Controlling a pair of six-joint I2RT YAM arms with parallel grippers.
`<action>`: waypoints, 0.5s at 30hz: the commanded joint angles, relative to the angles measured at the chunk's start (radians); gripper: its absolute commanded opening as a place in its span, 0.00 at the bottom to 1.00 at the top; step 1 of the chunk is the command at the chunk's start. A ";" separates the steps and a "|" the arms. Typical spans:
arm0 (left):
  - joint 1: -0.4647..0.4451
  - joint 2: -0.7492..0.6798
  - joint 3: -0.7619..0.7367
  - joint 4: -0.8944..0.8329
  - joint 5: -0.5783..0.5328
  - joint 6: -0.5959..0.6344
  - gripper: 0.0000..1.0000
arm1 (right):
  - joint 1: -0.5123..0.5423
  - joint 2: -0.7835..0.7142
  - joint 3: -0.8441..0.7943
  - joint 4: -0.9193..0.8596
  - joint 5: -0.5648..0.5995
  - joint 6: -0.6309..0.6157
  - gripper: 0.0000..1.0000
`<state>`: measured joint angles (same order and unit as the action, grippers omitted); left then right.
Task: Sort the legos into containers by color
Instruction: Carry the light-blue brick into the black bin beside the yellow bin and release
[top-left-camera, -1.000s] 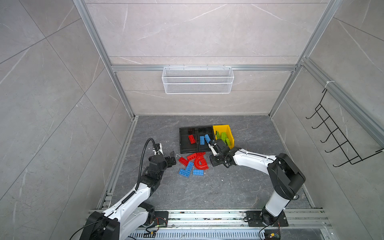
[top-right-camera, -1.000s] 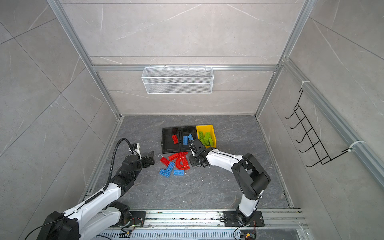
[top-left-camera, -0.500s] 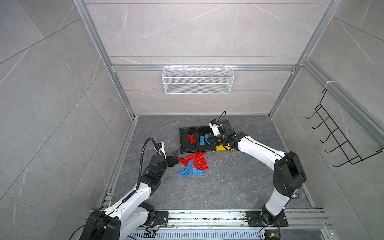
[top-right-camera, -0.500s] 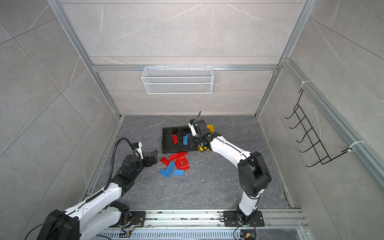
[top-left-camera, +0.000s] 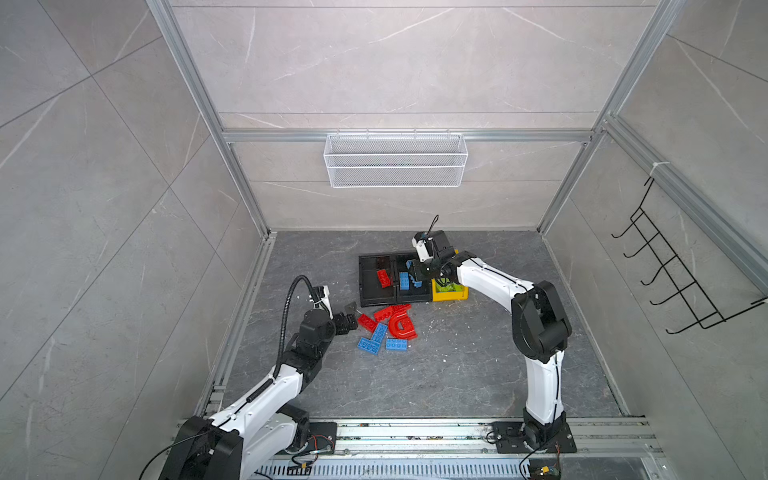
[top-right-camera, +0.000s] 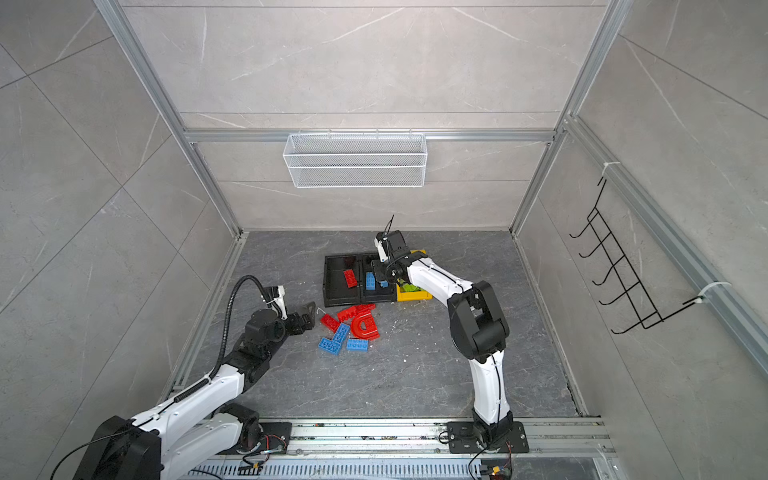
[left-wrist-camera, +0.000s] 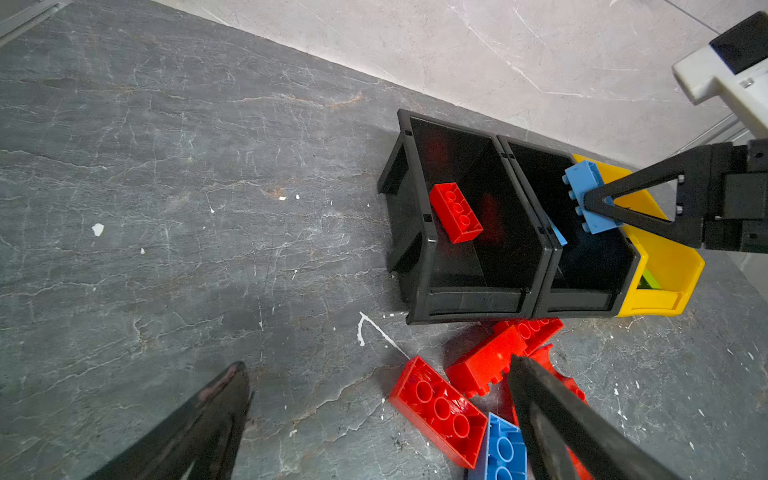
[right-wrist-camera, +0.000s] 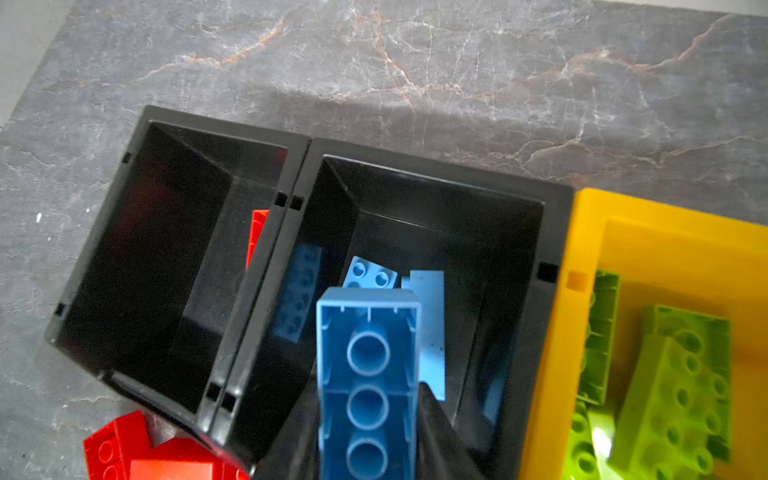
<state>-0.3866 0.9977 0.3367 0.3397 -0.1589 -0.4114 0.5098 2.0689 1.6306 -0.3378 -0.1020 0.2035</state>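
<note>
1 blue brick (right-wrist-camera: 368, 353) pinched in my right gripper (right-wrist-camera: 368, 419), long axis crosswise to the fingers, hangs directly over the mid black bin (right-wrist-camera: 436, 166) w/ other blues; left gripper (left-wrist-camera: 376, 363), spread wide, sits by red bricks (left-wrist-camera: 436, 409).

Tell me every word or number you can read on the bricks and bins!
None: no word, number, label or sign can be read anywhere.
Studs of the red brick in the black bin: plain, any tiny lettering too small to tell.
Underside of the blue brick: only round tubes.
</note>
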 joint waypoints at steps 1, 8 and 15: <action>-0.002 -0.004 0.013 0.011 -0.025 0.015 1.00 | 0.001 0.032 0.064 -0.028 -0.008 -0.001 0.42; -0.001 -0.024 0.008 0.005 -0.042 0.019 1.00 | 0.004 -0.051 0.027 -0.063 -0.006 -0.038 0.56; -0.001 -0.025 0.014 -0.006 -0.048 0.016 1.00 | 0.050 -0.264 -0.229 -0.068 0.029 -0.027 0.64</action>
<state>-0.3866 0.9886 0.3367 0.3202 -0.1833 -0.4114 0.5232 1.9018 1.4796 -0.3775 -0.0963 0.1810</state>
